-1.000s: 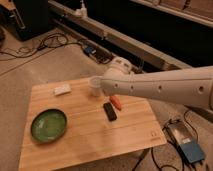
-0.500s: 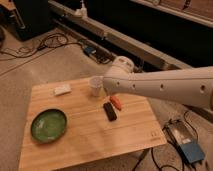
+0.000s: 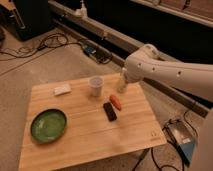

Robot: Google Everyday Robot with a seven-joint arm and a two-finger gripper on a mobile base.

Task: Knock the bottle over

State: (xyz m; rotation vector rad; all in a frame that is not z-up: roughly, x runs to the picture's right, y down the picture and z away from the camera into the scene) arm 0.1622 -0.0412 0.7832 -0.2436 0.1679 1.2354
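Note:
A pale slim bottle (image 3: 122, 86) stands at the far edge of the wooden table (image 3: 75, 135), just right of a clear plastic cup (image 3: 96, 86). My white arm (image 3: 170, 72) reaches in from the right. My gripper (image 3: 124, 76) is at the arm's end, right at the bottle's top, and it hides the upper part of the bottle. I cannot tell whether it touches the bottle.
An orange object (image 3: 116, 101) and a black bar-shaped object (image 3: 110, 111) lie in front of the bottle. A green plate (image 3: 48, 125) sits front left and a small white object (image 3: 62, 90) far left. Cables and a blue box (image 3: 181, 140) lie on the floor.
The arm has swung right and back, away from over the cup, and its end now sits at the bottle. The cup is now fully in view.

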